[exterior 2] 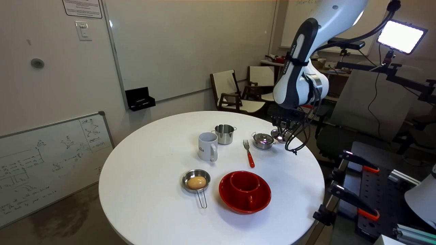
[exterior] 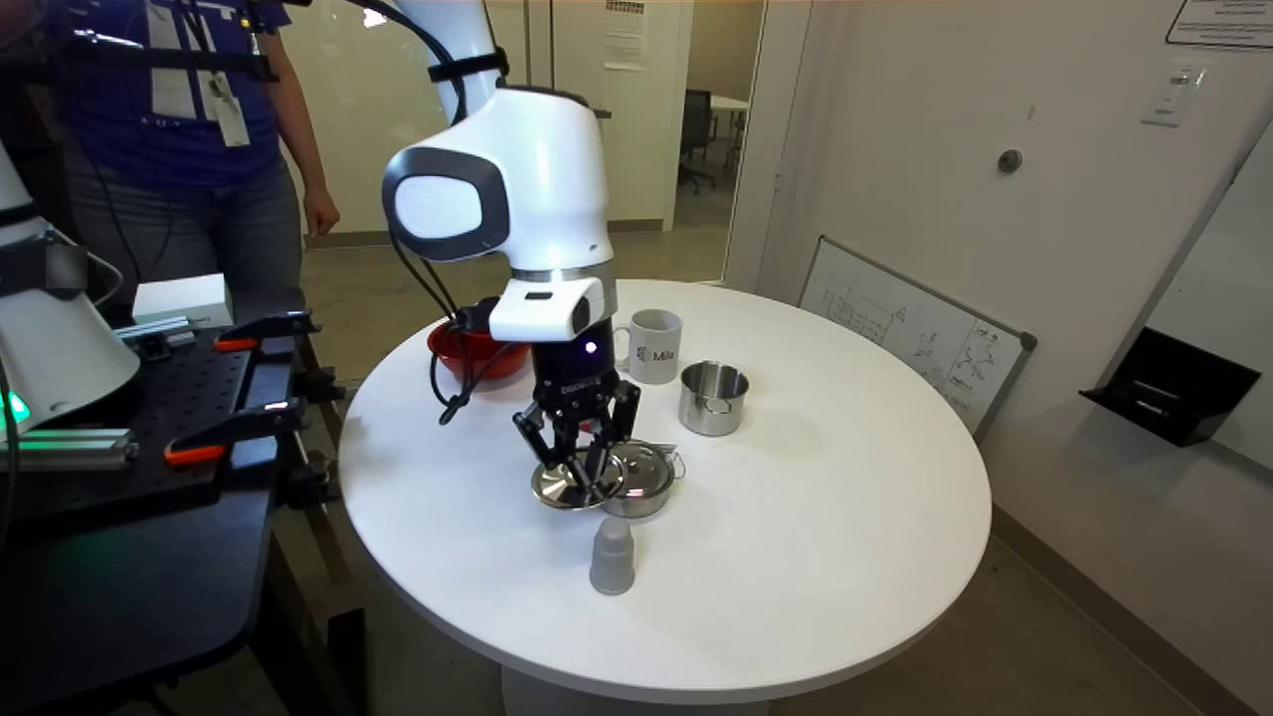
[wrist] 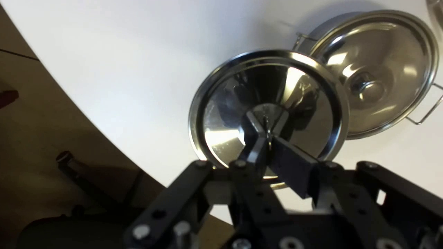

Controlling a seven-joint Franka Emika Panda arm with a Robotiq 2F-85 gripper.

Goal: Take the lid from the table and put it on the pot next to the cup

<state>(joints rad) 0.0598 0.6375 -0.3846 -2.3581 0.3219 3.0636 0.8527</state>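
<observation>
white table (exterior: 816, 537) | jaws nearly together, pinching lid (wrist: 265, 88) at its centre | lidded pot (wrist: 387, 69) just beside
</observation>
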